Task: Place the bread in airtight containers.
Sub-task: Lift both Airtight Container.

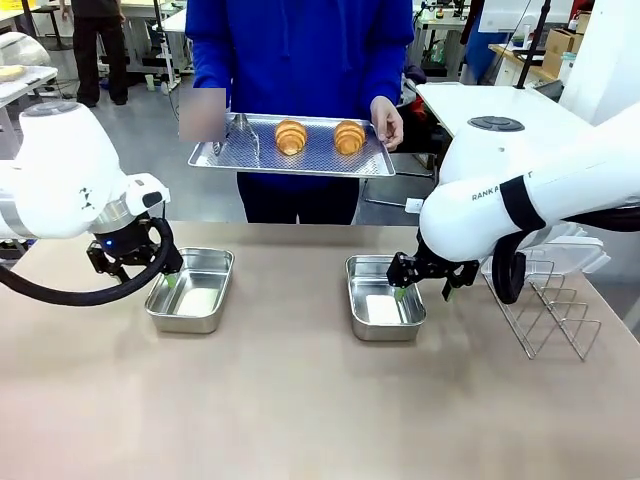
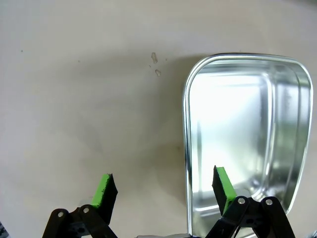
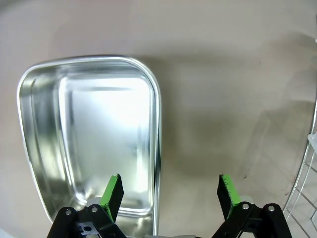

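Observation:
Two golden-brown bread rolls (image 1: 291, 136) (image 1: 349, 137) lie on a perforated metal tray (image 1: 300, 160) that a person in blue holds above the table's far edge. Two empty steel containers stand on the table, one on the left (image 1: 192, 290) (image 2: 247, 134) and one on the right (image 1: 384, 297) (image 3: 94, 134). My left gripper (image 1: 165, 277) (image 2: 163, 188) is open and straddles the left container's rim, one finger inside and one outside. My right gripper (image 1: 420, 285) (image 3: 171, 193) is open and straddles the right container's rim the same way. Neither holds anything.
Metal tongs (image 1: 243, 135) lie on the left part of the held tray. A wire rack (image 1: 545, 305) (image 3: 309, 188) stands at the table's right, close to my right arm. The near half of the table is bare.

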You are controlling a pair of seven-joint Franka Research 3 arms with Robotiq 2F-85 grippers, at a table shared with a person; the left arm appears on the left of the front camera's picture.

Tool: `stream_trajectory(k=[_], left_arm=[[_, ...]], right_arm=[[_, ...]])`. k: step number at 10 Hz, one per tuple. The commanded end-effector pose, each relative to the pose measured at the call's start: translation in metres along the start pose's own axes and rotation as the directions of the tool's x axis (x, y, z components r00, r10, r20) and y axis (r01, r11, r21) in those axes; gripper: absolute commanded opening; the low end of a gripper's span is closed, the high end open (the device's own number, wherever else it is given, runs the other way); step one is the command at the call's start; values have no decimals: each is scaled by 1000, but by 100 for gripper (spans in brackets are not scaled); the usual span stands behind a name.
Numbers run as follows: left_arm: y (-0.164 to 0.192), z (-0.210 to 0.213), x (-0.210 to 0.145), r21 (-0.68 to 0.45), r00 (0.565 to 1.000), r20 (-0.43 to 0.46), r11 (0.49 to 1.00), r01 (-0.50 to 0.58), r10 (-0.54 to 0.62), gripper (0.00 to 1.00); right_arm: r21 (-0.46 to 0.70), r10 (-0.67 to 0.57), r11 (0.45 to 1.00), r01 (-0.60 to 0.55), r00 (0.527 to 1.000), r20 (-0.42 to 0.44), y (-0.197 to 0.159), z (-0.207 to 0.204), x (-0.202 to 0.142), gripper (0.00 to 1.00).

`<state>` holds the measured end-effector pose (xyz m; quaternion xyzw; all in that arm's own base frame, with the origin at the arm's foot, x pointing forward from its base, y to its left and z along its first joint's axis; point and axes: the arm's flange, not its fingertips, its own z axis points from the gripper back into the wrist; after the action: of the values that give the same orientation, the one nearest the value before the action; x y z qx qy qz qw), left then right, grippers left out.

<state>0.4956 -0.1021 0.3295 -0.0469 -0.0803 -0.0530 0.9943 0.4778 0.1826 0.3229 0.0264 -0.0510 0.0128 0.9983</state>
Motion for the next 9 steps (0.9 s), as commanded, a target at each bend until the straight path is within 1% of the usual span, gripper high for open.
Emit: stream_trajectory(k=[1,2,3,4,5,6,7,8,9], left_arm=[[-2,-4,5,26,1000,15,1000,-15,14,100],[-2,-5,4,24,1000,10,1000,-18,17,90],[-2,-6,4,33,1000,-3,999,-20,20,46],[-2,-7,4,32,1000,-4,999,-21,21,36],[-2,-6,3,35,1000,-6,999,-21,21,0],[-2,-4,3,34,1000,-4,999,-20,20,0],[-2,-3,5,37,1000,-6,999,-11,12,0],[-2,-2,5,32,1000,-10,999,-6,6,9],[-2,-2,6,29,1000,-11,1000,-3,3,0]], right_arm=[[-45,-23,999,25,999,48,10,-3,10,100],[-36,-13,999,15,998,53,10,-1,8,40],[-34,-14,999,16,998,56,10,-1,9,40],[-35,-17,999,18,998,54,10,0,9,0],[-36,-16,999,18,998,54,10,0,8,36],[-37,-18,999,20,998,53,9,0,7,0],[-34,-22,999,24,998,52,9,1,9,0],[-36,-22,999,24,999,50,9,2,8,0],[-36,-23,999,24,998,52,9,3,8,0]])
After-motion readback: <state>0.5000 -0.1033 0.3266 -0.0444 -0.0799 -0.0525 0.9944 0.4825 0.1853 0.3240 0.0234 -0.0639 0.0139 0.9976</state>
